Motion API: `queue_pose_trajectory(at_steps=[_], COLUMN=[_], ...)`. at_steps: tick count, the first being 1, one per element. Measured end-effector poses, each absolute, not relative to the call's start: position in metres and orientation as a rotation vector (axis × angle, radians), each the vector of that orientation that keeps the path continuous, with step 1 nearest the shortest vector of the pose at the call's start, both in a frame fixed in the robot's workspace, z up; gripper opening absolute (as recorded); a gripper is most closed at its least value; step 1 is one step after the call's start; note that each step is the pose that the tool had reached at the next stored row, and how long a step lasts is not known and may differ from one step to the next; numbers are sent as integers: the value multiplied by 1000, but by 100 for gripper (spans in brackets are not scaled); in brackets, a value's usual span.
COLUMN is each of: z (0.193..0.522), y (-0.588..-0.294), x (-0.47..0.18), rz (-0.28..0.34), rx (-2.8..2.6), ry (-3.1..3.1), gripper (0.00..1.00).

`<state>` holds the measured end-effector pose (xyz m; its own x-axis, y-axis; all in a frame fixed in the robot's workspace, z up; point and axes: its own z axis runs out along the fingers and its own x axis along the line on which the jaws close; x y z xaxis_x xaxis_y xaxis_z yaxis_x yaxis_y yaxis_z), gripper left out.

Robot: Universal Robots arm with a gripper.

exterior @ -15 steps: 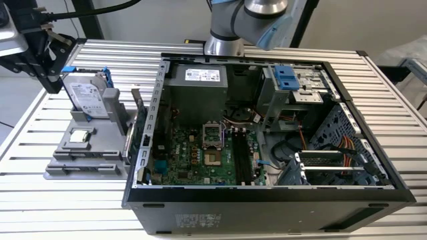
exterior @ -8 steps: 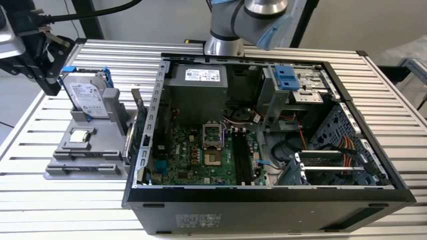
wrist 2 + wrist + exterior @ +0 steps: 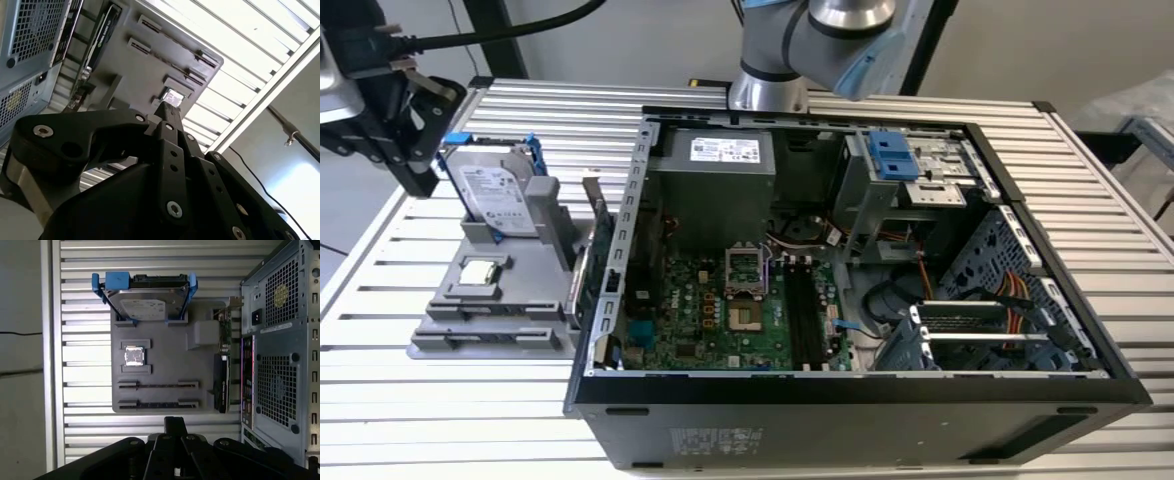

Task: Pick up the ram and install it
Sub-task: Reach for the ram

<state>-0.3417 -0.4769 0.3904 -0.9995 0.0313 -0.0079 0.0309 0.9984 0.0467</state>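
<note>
Fingers together, the end effector (image 3: 175,423) hangs near the gray tray (image 3: 165,347). In the exterior view, that tray lies at 9 o'clock of the computer case (image 3: 854,425).

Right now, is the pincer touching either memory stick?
Apart. In the first wrist view, bare table shows between the pincer and the nearer memory stick in its holder.

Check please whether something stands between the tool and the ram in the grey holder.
Nothing visible does. In the first wrist view the tool is just beyond the grey holder's edge, and the ram sits in the slot nearest that edge. The hard drive and processor chip lie farther away.
</note>
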Motion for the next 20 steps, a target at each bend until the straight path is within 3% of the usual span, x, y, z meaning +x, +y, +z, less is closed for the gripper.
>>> queue_pose_trajectory(at_steps=[20], z=[390], y=[-481], x=[-342], rz=[72], rx=[49], ry=[3132], gripper=[0])
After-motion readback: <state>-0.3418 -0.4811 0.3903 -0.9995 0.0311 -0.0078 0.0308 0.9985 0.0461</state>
